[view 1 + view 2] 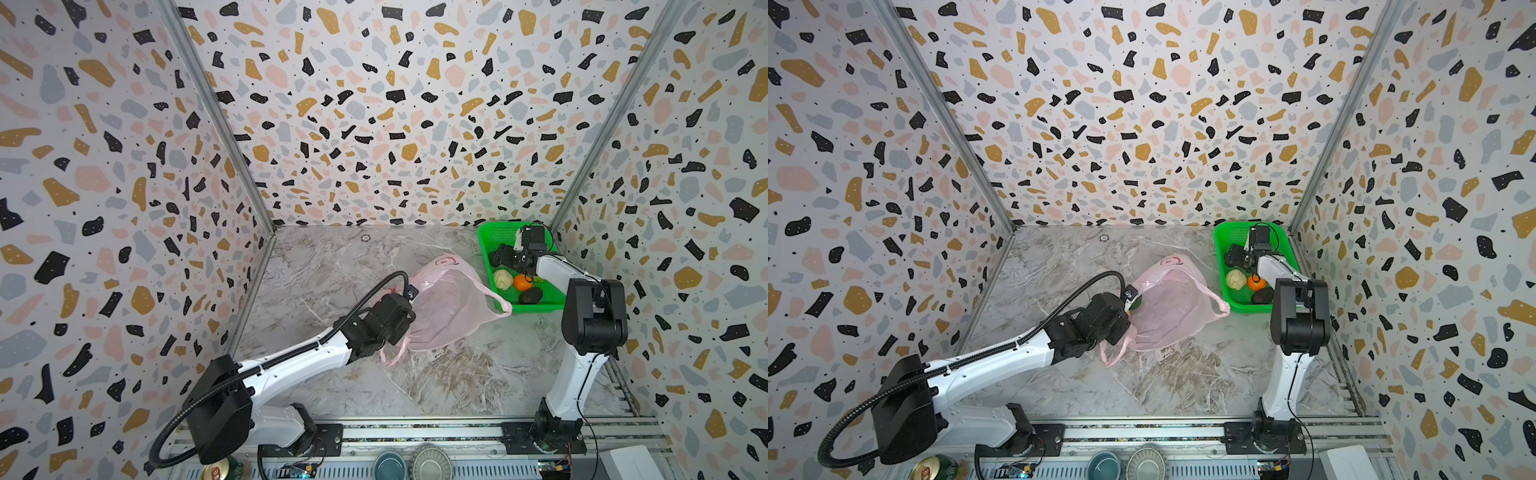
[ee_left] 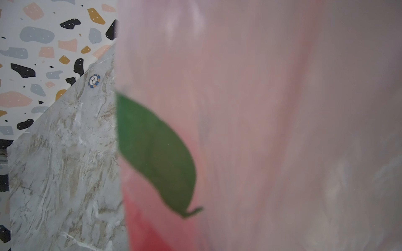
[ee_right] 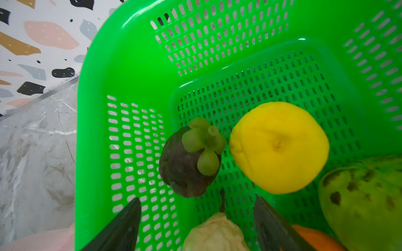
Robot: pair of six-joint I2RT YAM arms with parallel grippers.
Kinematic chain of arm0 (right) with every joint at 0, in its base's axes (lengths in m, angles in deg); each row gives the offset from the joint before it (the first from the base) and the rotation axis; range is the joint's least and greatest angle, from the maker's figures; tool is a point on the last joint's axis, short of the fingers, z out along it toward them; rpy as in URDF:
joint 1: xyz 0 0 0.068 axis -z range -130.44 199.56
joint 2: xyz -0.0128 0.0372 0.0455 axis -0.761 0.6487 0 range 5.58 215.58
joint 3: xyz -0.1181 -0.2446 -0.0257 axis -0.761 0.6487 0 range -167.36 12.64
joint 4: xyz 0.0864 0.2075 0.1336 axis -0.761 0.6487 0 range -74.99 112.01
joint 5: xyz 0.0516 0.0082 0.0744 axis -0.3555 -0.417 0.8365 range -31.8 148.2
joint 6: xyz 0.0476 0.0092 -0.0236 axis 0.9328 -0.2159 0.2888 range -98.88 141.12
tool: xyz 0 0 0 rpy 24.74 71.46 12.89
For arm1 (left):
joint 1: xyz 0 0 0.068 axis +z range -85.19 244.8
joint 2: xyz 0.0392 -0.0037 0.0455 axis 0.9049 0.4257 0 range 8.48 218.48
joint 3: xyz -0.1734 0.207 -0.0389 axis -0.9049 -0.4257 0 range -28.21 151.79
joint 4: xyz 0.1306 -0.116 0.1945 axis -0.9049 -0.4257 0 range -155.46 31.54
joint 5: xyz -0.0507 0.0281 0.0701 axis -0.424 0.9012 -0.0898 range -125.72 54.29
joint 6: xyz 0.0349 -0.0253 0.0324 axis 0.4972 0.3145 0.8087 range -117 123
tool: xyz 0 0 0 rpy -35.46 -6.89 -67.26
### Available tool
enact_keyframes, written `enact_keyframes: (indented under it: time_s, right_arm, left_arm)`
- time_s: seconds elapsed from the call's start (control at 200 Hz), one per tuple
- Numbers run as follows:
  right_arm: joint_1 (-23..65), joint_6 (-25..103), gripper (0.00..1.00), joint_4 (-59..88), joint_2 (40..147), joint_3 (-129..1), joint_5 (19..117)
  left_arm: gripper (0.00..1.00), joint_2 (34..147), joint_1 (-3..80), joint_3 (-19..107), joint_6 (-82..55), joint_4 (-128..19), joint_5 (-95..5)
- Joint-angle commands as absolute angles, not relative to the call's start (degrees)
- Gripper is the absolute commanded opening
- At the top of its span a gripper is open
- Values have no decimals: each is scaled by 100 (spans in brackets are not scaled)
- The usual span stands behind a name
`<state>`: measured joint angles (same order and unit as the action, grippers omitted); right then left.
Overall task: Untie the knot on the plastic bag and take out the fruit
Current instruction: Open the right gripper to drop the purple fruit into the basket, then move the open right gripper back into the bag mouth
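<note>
The pale pink plastic bag (image 1: 449,307) (image 1: 1167,307) lies slack in the middle of the table, its two handles as loose loops; the knot is not in view. My left gripper (image 1: 409,293) (image 1: 1130,295) is shut on the bag's left edge. In the left wrist view pink film (image 2: 261,108) hides the fingers; a green leaf (image 2: 156,152) and a red shape (image 2: 141,228) show through it. My right gripper (image 3: 198,217) (image 1: 505,255) hangs open inside the green basket (image 3: 130,65), above a cream fruit (image 3: 215,234). A dark purple fruit (image 3: 187,165), a yellow one (image 3: 278,147), a bumpy green one (image 3: 365,202) and an orange one (image 3: 315,239) lie around it.
The basket (image 1: 490,237) stands in the back right corner against the patterned walls. A poker chip (image 1: 365,237) lies near the back wall. A can (image 1: 220,471) and two bowls (image 1: 388,465) sit below the front rail.
</note>
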<state>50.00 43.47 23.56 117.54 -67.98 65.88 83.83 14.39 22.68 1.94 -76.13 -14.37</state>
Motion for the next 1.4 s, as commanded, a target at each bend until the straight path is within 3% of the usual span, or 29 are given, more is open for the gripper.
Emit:
enact_keyframes:
  time_s: [0.0,0.275,0.611,0.966,1.396]
  right_arm:
    - [5022,4288,83,2509,11141,-6789,6600]
    - [5012,4229,91,2976,10218,-6503,7117]
    - [4665,4283,98,3645,8267,-5801,8183]
    - [2588,4771,99,4144,7064,-5816,7630]
    - [288,4766,97,3926,7215,-5317,6214]
  left_arm:
    - [0,8222,1452,2321,206,-7522,-1306]
    - [0,8278,1453,2356,356,-7583,-1171]
    - [0,8218,1453,2308,465,-7508,-1289]
    - [0,8143,1471,2290,587,-7533,-1324]
    - [0,8125,1488,2312,554,-7525,-1357]
